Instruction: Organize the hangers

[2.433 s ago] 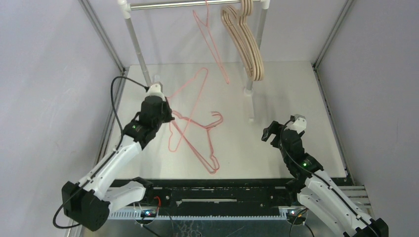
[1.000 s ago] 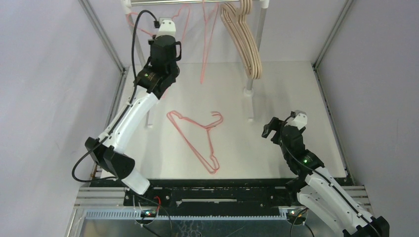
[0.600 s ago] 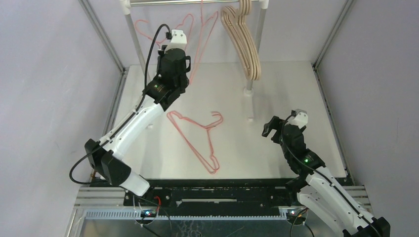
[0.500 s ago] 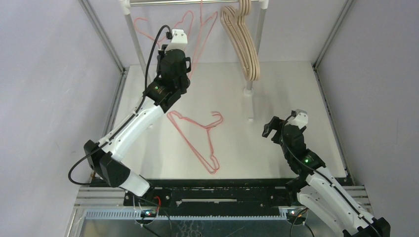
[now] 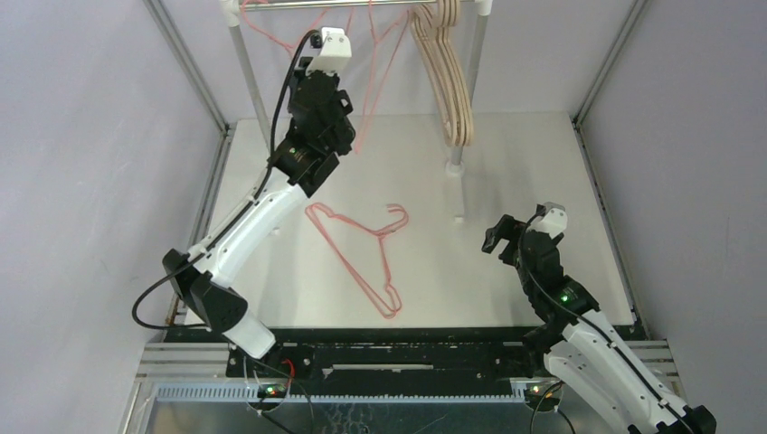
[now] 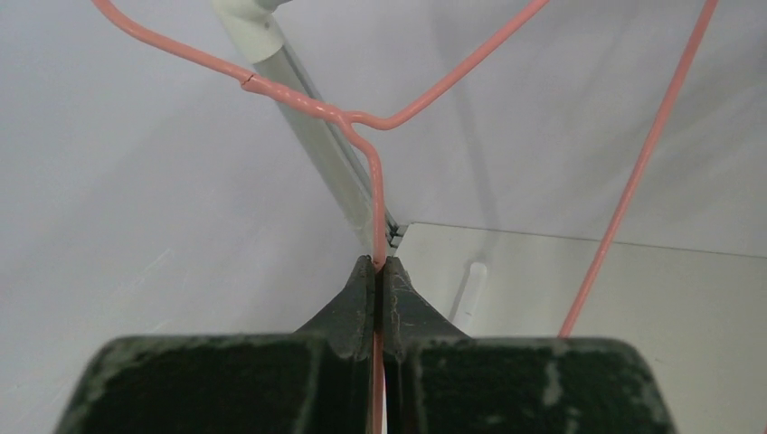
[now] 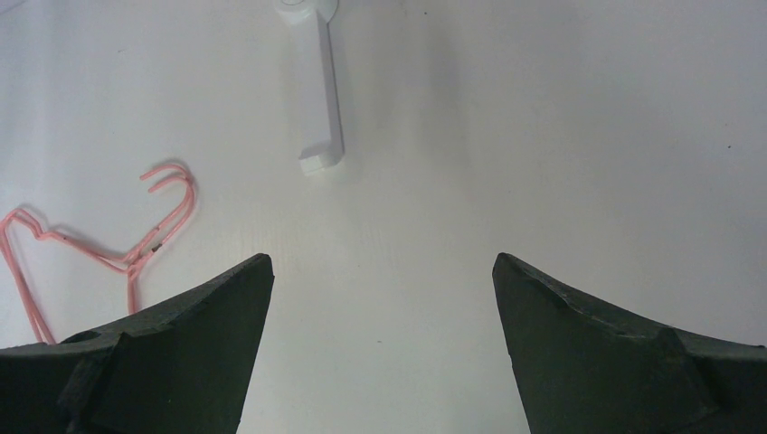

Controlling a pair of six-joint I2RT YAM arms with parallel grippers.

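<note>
My left gripper (image 5: 318, 65) is raised near the silver rail (image 5: 289, 4) and shut on the thin wire of a pink hanger (image 5: 268, 29). In the left wrist view the wire (image 6: 362, 117) runs up out of my closed fingertips (image 6: 375, 271). Another pink hanger (image 5: 369, 81) hangs from the rail beside it and shows as a slanted wire (image 6: 633, 172). Beige wooden hangers (image 5: 452, 81) hang at the rail's right end. Two pink hangers lie flat on the table and show in the right wrist view (image 7: 136, 244). My right gripper (image 5: 502, 237) is open and empty over bare table (image 7: 380, 271).
The rack's left post (image 5: 253, 81) stands close to my left arm and shows in the left wrist view (image 6: 317, 136). The right post (image 5: 470, 63) has a white foot (image 7: 321, 99) ahead of my right gripper. Grey walls enclose the table.
My left arm lifted one pink hanger off the table up to the rail, then moved right and higher. The hanging pink hanger swings. The right arm barely moved.
</note>
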